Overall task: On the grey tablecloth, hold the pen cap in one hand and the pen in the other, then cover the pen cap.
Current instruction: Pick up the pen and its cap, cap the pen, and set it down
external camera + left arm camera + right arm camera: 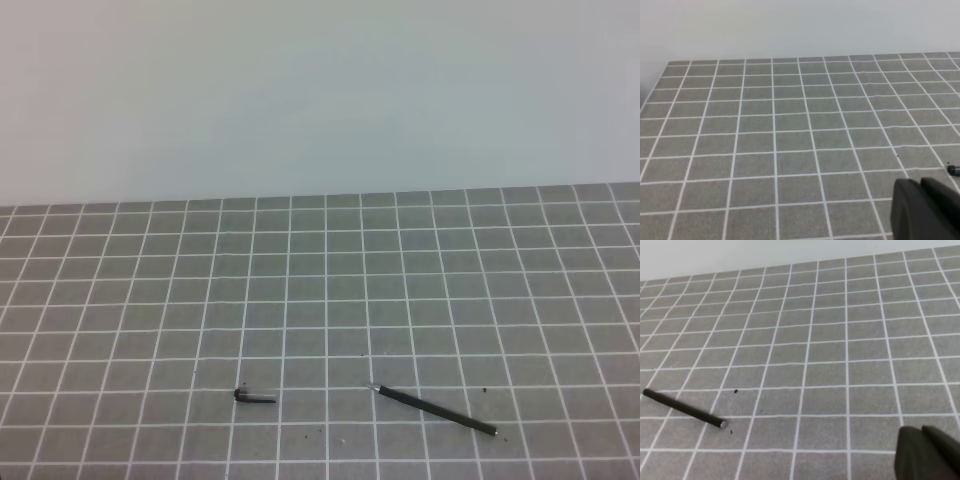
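The grey tablecloth (330, 300) with its white grid fills the lower part of the exterior high view. The pen cap (255, 397) lies flat on it near the front, left of the middle. The pen (435, 410) lies about two squares to its right, silvery tip toward the cap. Neither gripper shows in this view. In the left wrist view my left gripper (920, 182) sits at the bottom right, shut and empty, with a bit of the pen cap (953, 170) at the right edge. In the right wrist view my right gripper (921, 430) is shut and empty, far right of the pen (685, 410).
A plain pale wall (320, 90) rises behind the cloth's far edge. The cloth's left edge (651, 95) shows in the left wrist view. A few dark specks (735, 391) dot the cloth near the pen.
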